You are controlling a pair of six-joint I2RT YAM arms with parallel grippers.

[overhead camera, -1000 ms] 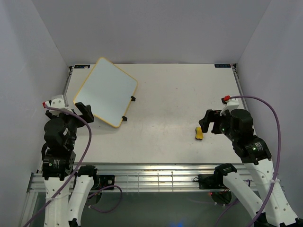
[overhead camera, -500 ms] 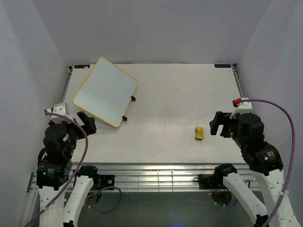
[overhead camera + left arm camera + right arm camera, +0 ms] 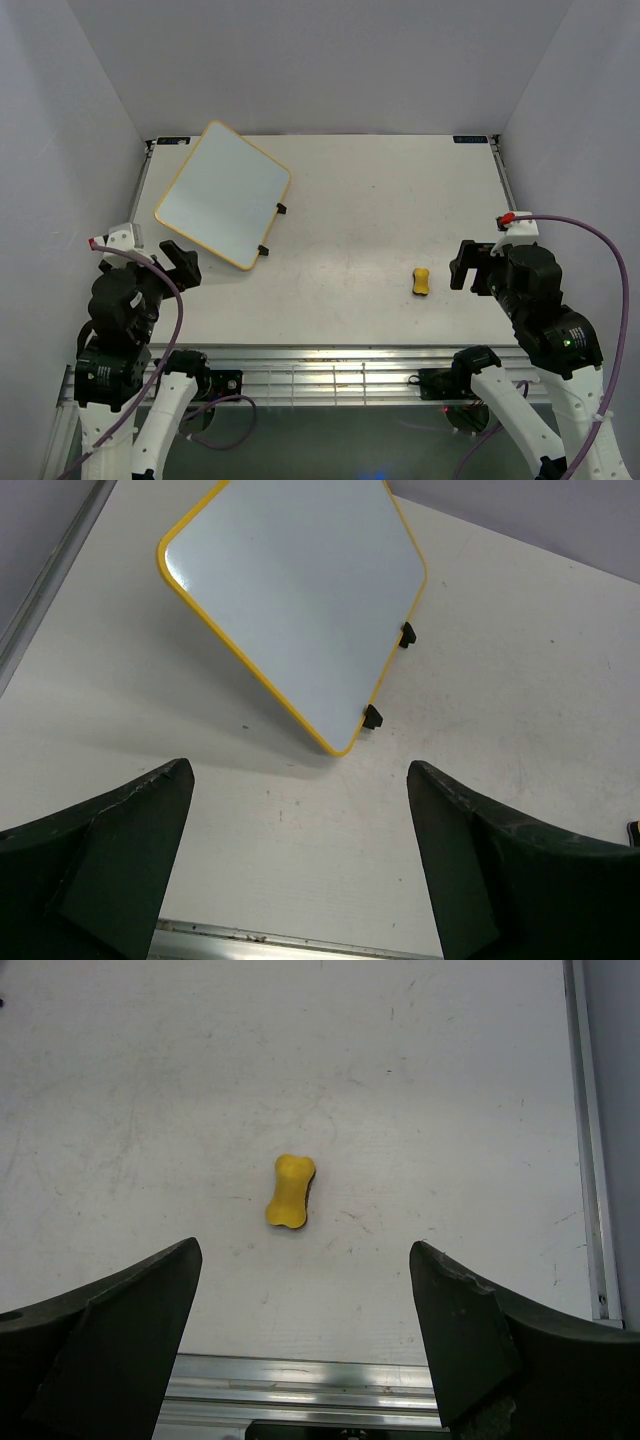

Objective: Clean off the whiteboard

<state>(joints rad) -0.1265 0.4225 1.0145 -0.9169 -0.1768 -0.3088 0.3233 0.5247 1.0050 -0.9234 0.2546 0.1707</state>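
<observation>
Both arms hover well up over the near edge. The left gripper [image 3: 298,770] is empty, its fingers spread wide; ahead of it the whiteboard [image 3: 290,590] rests askew at the far-left corner of the tabletop [image 3: 380,210], its face plain white. The right gripper [image 3: 305,1248] is likewise spread and empty, with a small yellow eraser [image 3: 290,1191] lying just ahead.

Legible text: none in any view.
A far-left tag [image 3: 172,140] and a far-right tag [image 3: 470,139], both small and dark, sit at the back corners of the surface [image 3: 350,200]; their pale marks are too small to read. The whiteboard [image 3: 222,192] face shows plain white, top and left wrist views.
</observation>
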